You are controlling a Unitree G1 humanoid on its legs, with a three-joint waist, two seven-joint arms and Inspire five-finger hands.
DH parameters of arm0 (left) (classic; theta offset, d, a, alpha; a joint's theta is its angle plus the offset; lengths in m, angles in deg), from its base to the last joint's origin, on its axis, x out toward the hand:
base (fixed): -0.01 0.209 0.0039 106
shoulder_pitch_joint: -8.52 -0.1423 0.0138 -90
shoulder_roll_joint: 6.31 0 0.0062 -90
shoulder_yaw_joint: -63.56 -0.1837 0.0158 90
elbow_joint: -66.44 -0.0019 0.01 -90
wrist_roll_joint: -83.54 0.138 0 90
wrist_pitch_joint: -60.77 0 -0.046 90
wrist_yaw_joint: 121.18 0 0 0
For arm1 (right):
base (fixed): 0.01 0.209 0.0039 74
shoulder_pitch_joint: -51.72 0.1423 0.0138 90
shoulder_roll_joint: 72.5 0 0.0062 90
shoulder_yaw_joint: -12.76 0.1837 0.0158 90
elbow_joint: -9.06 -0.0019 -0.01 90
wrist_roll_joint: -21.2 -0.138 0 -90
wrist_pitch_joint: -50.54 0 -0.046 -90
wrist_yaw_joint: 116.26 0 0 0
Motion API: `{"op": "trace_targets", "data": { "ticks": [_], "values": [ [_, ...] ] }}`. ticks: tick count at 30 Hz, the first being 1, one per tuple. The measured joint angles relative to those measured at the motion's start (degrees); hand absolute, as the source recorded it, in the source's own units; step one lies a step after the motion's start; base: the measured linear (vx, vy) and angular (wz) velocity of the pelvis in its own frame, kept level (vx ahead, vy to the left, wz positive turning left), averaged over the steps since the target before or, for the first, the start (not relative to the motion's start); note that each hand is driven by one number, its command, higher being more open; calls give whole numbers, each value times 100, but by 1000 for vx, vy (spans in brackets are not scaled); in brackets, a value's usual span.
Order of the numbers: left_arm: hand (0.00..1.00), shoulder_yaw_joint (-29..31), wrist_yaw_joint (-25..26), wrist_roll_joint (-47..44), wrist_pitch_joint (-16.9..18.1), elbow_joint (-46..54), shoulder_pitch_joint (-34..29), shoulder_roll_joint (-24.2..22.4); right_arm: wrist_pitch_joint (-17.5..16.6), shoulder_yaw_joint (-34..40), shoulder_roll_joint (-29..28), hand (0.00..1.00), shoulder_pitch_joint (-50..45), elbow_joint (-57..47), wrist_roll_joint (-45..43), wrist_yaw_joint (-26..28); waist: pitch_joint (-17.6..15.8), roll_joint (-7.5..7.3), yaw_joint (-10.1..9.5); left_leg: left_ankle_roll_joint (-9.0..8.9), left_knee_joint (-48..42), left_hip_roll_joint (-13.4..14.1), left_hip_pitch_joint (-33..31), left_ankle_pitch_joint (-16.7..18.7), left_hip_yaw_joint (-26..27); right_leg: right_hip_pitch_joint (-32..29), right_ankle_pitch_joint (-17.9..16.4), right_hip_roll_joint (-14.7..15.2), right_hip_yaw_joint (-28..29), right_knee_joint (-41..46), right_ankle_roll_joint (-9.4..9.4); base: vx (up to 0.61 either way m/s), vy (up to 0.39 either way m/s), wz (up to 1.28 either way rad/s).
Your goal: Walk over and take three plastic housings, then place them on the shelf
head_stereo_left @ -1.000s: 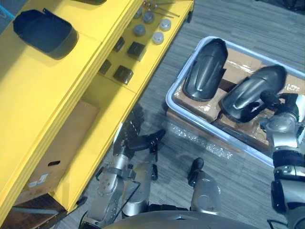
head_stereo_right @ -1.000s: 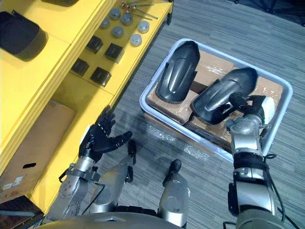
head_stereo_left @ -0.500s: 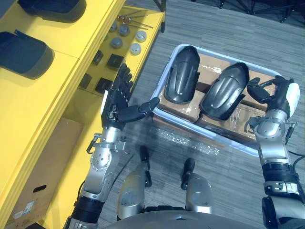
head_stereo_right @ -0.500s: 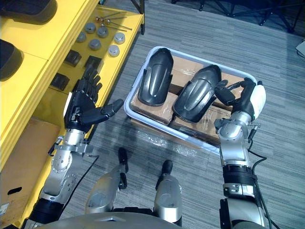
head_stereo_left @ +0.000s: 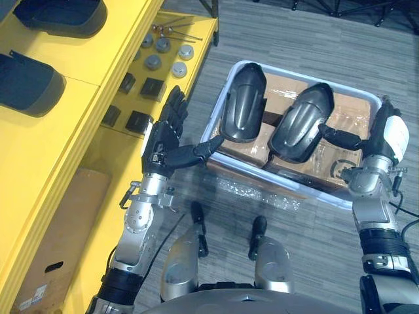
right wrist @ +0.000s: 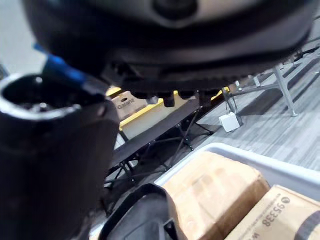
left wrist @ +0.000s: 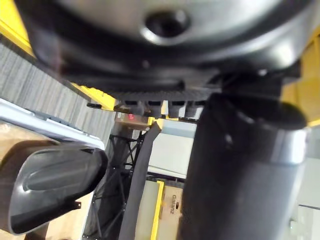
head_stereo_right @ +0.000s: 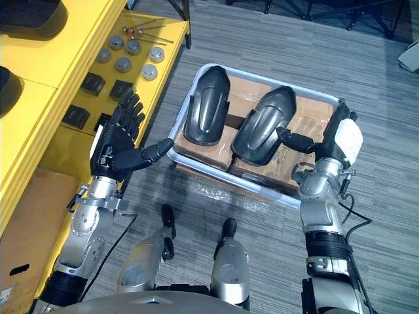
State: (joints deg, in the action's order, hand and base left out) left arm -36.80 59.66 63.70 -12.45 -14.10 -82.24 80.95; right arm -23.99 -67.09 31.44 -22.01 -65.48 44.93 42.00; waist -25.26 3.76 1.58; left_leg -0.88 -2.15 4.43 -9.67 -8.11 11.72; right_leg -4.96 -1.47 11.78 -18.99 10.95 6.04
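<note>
Two dark glossy plastic housings (head_stereo_left: 242, 104) lie in the pale grey tray (head_stereo_right: 229, 178). Both are open: the left robot hand (head_stereo_left: 163, 140) beside the tray, the right robot hand (head_stereo_left: 385, 134) with its thumb at the right housing (head_stereo_left: 304, 121), probably to grasp it.

Both eye views are looking steeply down from the head, sharing the yellow shelf (head_stereo_left: 85, 131), the grey tray (head_stereo_left: 366, 95) and the floor (head_stereo_left: 288, 33). The left wrist view is peering from very close along the left hand (left wrist: 240, 165) toward one dark housing (left wrist: 50, 185). The right wrist view is facing the tray's cardboard boxes (right wrist: 215, 185) past the right hand (right wrist: 55, 165).
</note>
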Motion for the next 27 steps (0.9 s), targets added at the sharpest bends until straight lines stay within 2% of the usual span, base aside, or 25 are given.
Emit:
{"op": "trace_targets", "data": {
  "ticks": [5,9,11,16,21,27],
  "values": [
    [100,-18,-12,-3,-81,0,-25,85,1015,10,109,100,279,663,-1303,122,0,0,-29,32,11,-11,9,-22,-1,6,0,5,2,-7,-2,38,-17,0],
    [100,-165,-116,-1,-83,1,9,130,1544,10,25,100,336,1107,-1839,370,0,1,-24,30,-6,-8,25,-20,35,7,0,5,42,-7,-4,28,-13,-5],
    [100,-275,-122,-2,-85,1,55,146,1654,10,-30,100,459,1381,-1837,497,1,3,-1,32,-40,-3,33,-8,46,17,3,5,58,0,-7,10,-8,-5],
    [100,-461,-120,-4,-97,1,97,133,1620,-30,-73,100,860,1738,-1703,542,26,53,3,39,-137,10,39,39,49,45,7,-5,80,12,-12,-11,0,-2],
    [100,-466,-99,-5,-252,1,97,134,1571,-189,-43,100,1209,1880,-1528,600,42,90,-61,9,-160,12,9,69,25,43,10,-5,60,9,-23,-17,2,2],
    [100,-577,-44,-6,-318,0,52,124,1171,-306,-41,100,1512,2081,-1799,605,40,145,-184,61,-174,-7,-17,33,-42,50,23,15,23,9,-2,16,-9,3]
  ]
}}
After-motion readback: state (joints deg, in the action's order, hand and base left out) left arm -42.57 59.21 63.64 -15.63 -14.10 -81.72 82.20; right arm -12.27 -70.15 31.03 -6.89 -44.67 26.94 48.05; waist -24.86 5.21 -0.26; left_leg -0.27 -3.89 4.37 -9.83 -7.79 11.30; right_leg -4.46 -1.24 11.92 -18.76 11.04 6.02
